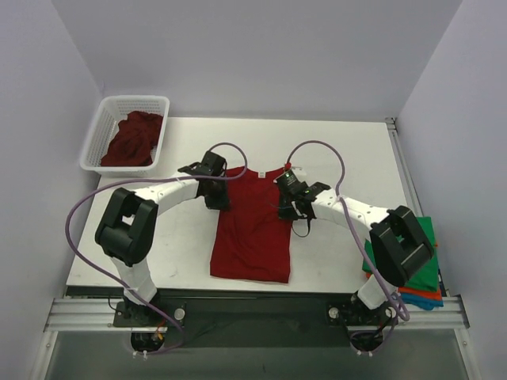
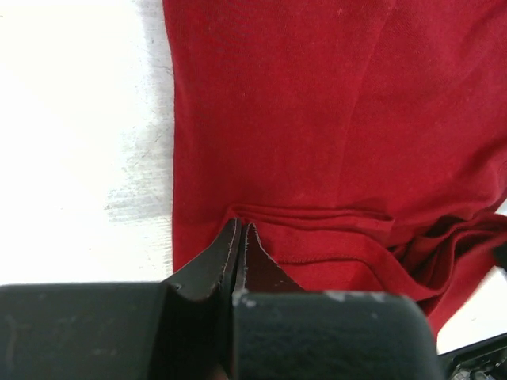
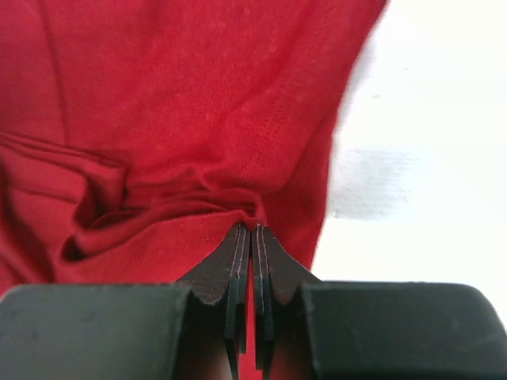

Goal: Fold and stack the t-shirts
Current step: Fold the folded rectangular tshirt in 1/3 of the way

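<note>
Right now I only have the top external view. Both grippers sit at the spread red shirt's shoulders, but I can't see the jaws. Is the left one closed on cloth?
Observer: Yes. In the left wrist view the left gripper is shut, with a stitched fold of the red t-shirt pinched at its tips.
Operator: And the right one?
Observer: In the right wrist view the right gripper is shut as well. Cloth is puckered at its tips, close to the shirt's side edge, with bare table just beyond.
</note>
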You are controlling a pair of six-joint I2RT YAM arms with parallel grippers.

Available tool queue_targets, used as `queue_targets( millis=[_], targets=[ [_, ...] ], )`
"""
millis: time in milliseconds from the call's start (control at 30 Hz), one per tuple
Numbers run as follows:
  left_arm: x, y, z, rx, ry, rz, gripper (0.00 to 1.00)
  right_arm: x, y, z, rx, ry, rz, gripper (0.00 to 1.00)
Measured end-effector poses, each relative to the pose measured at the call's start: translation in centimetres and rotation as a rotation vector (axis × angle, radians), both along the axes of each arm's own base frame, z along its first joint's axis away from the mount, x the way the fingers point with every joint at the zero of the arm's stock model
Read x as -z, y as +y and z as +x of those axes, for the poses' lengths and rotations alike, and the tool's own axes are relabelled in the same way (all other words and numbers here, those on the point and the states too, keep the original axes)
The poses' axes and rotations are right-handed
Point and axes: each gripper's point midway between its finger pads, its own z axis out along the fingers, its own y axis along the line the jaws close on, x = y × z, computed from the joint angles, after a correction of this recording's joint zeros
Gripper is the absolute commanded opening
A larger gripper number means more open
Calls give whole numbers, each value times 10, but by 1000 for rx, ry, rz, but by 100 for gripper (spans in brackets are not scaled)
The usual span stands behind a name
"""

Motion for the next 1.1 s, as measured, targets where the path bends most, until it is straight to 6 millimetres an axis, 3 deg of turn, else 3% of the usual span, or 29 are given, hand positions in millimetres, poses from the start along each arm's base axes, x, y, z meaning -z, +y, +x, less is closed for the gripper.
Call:
queue_targets(
  millis=[100,233,400,567,767,833,867,933,967,1033,1100],
  targets=[
    [-6,2,0,-2,-8,1,0,-18,-6,2,16,-35,26,0],
    [-29,6,3,-15,-53,-22,0,-38,-17,5,36,-80,47,0],
    [-50,15,10,-44,-104,-45,0,-40,-29,9,59,-82,36,0],
    [-43,22,13,-63,-85,-34,0,-38,-36,11,67,-80,17,0],
    [-14,22,13,-63,-16,-3,1,-26,-46,16,87,-53,-11,0],
    [-8,21,15,-61,-2,0,8,-17,-49,16,90,-31,-27,0],
    [-7,20,16,-60,2,1,26,-12,-50,16,91,-18,-35,0],
    [-6,18,18,-55,1,-2,40,-3,-52,16,96,2,-48,3],
    [-7,17,19,-55,-1,-4,50,1,-52,16,96,10,-53,9],
    [-10,16,21,-55,-6,-9,59,7,-53,16,98,23,-61,18],
    [-12,17,22,-57,-13,-11,63,10,-55,17,105,31,-62,36]
  ],
)
